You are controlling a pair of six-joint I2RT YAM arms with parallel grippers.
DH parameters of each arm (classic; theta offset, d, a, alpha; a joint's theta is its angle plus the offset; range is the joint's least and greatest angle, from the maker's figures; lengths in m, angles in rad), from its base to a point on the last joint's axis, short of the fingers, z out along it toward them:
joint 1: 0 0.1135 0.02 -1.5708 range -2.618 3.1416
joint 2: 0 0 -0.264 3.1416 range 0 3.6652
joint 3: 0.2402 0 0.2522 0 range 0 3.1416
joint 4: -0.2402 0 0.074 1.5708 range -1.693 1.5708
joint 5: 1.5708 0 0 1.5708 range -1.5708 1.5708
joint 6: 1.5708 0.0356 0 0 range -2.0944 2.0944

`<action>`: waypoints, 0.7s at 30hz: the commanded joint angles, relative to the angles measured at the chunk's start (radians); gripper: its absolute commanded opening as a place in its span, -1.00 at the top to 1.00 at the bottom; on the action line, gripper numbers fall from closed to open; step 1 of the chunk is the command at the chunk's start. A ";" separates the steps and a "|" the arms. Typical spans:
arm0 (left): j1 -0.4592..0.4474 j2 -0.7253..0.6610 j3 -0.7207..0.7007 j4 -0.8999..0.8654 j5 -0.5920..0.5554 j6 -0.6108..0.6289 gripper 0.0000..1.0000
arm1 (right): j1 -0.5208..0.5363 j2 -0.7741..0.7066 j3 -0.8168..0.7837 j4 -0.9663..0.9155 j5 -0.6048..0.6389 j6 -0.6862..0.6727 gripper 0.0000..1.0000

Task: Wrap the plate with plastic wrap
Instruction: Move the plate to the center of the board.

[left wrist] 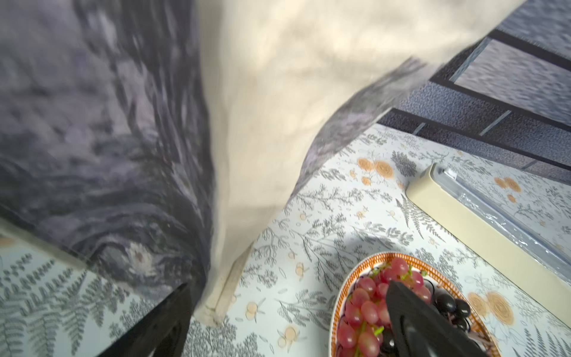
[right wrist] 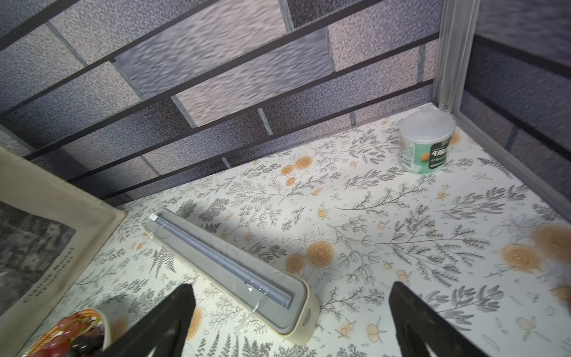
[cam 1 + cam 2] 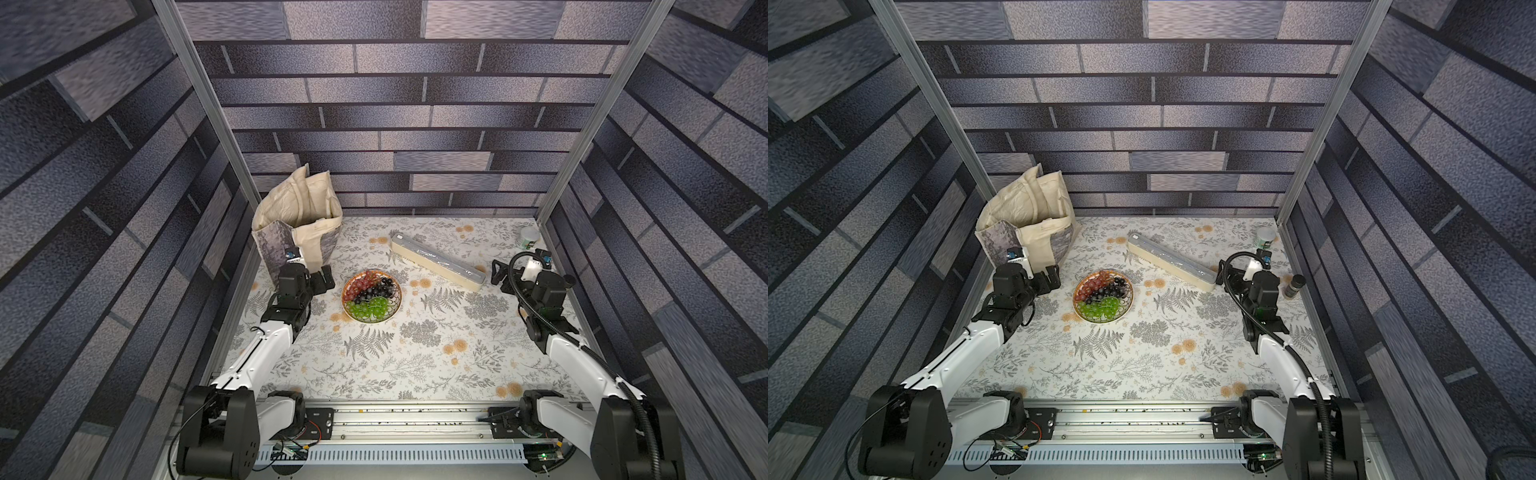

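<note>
The plate (image 3: 396, 306) (image 3: 1128, 306), gold-rimmed and bearing red, dark and green grapes, sits mid-table. Behind it to the right lies the long cream-and-grey dispenser box (image 3: 438, 262) (image 3: 1173, 263), set diagonally. Glossy plastic wrap (image 1: 509, 224) lies along its top, with a loose edge (image 2: 258, 301) hanging over the side. My left gripper (image 3: 325, 279) (image 1: 289, 286) stands open between the tote bag and the plate's left rim (image 1: 349, 281), holding nothing. My right gripper (image 3: 500, 274) (image 2: 292, 286) stands open and empty by the box's right end.
A cream tote bag (image 3: 297, 224) (image 1: 278, 92) stands at the back left, close against my left gripper. A white-lidded jar (image 3: 530, 237) (image 2: 428, 142) sits in the back right corner. A small dark cylinder (image 3: 1295, 286) stands by the right wall. Walls enclose three sides.
</note>
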 commanded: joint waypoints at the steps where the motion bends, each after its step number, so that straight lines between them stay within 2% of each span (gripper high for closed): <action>1: -0.066 -0.004 -0.018 -0.102 0.065 -0.117 -1.00 | 0.006 0.039 0.043 -0.165 -0.156 0.120 -1.00; 5: -0.098 0.071 -0.021 -0.061 0.110 -0.153 -1.00 | 0.006 0.093 0.078 -0.217 -0.238 0.149 -1.00; 15: -0.019 0.293 0.037 0.162 0.319 -0.307 -1.00 | 0.006 0.153 0.089 -0.236 -0.299 0.171 -1.00; 21: -0.014 0.425 0.115 0.201 0.420 -0.319 -1.00 | -0.014 0.169 0.093 -0.245 -0.336 0.196 -1.00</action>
